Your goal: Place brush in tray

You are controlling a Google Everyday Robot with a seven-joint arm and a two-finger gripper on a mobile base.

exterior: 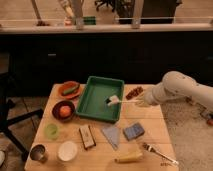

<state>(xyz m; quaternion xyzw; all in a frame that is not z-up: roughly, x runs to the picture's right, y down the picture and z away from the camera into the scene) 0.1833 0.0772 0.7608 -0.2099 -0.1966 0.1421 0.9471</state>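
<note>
Camera view, right of centre: your pincer (141,101) grips the brush (121,101), its head over the tray's interior.

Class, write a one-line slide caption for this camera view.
Beside the green tray, the gripper grips the brush by its handle, the white bristle head over the tray's interior.

Table: light wooden plank tabletop (150,120)
Behind it: long dark cabinet front (125,55) under a pale counter ledge (160,26)
Floor: speckled grey floor (189,136)
Left: black chair frame (11,112)
</note>
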